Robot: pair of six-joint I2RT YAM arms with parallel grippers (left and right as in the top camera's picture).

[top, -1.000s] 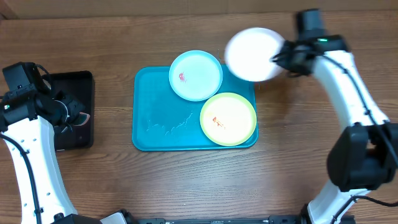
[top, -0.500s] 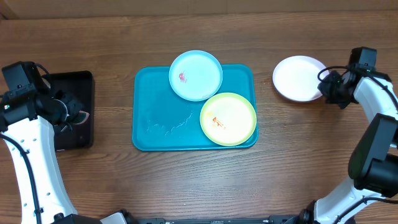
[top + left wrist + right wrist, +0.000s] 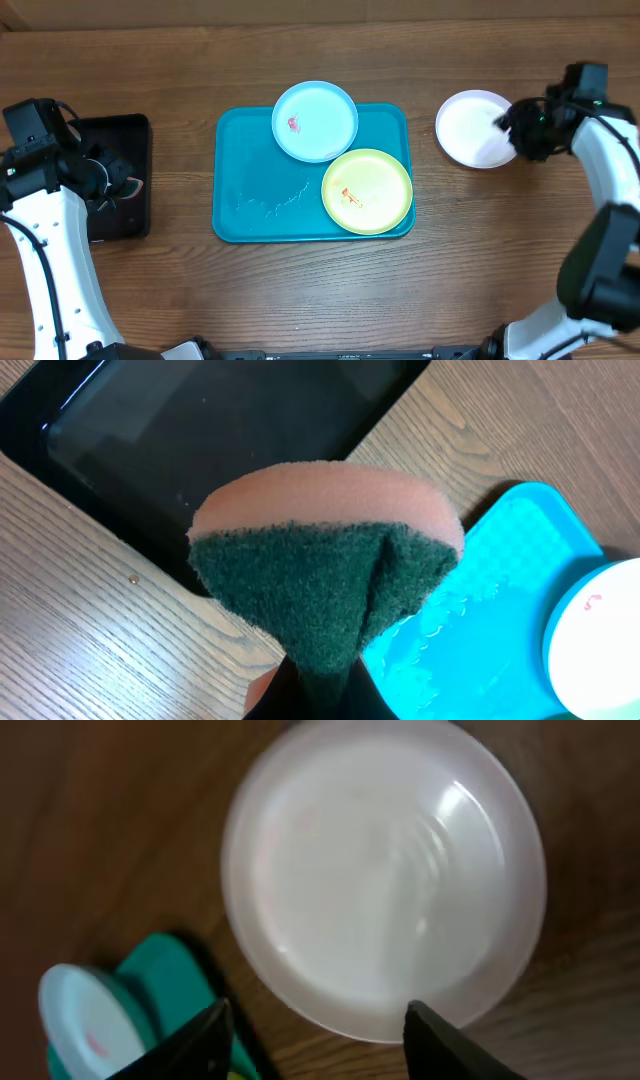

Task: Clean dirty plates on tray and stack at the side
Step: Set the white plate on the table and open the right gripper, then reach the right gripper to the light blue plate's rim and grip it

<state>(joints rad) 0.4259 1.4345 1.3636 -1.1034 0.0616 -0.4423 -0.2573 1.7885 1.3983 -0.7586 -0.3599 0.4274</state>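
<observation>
The right gripper [image 3: 315, 1035] hangs over the right rim of the white plate [image 3: 380, 880], its two fingers spread wide with that rim showing between them and nothing clamped. The white plate lies flat and face up on the bare wooden table [image 3: 500, 250], off to the right of the tray [image 3: 250, 150] and apart from it.

The left gripper [image 3: 310, 695] is pinched tight on a sponge [image 3: 320, 560], folding it so the dark green scouring face points at the wrist camera and the orange foam curves behind. It hovers at the edge of a black tray [image 3: 200, 430], which sits left of the turquoise one.

The turquoise tray lies with its long axis running left to right across the table. It holds two plates, both face up: the light blue plate [image 3: 315, 120] at the far side, overlapping the far rim, with a red smear [image 3: 293, 124]; and the yellow-green plate [image 3: 367, 190] at the near right corner, with an orange smear [image 3: 350, 195]. The two plates touch or nearly touch. A trail of droplets [image 3: 270, 203] marks the tray's bare floor to their left.
</observation>
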